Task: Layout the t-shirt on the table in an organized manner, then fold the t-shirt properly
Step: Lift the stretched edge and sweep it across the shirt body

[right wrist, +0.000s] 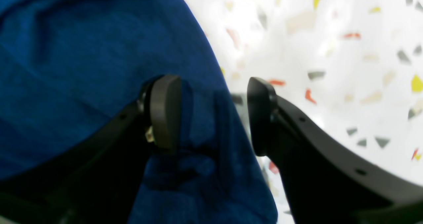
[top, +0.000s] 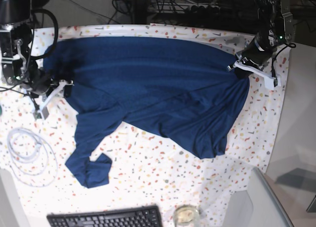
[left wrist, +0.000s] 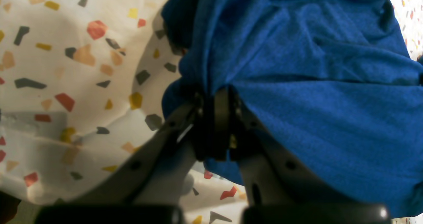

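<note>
Soft matt t-shirt [top: 163, 84] cloth (wrinkly)

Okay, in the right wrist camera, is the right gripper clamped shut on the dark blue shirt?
No, the right gripper stands open, its pads apart over the edge of the dark navy blue t-shirt.

My base view is evenly lit and sharp. On the right wrist view the counter [right wrist: 330, 52] is blown out white and blurred. The left wrist view is softer, with the t-shirt [left wrist: 314, 85] shadowing the cloth.
</note>
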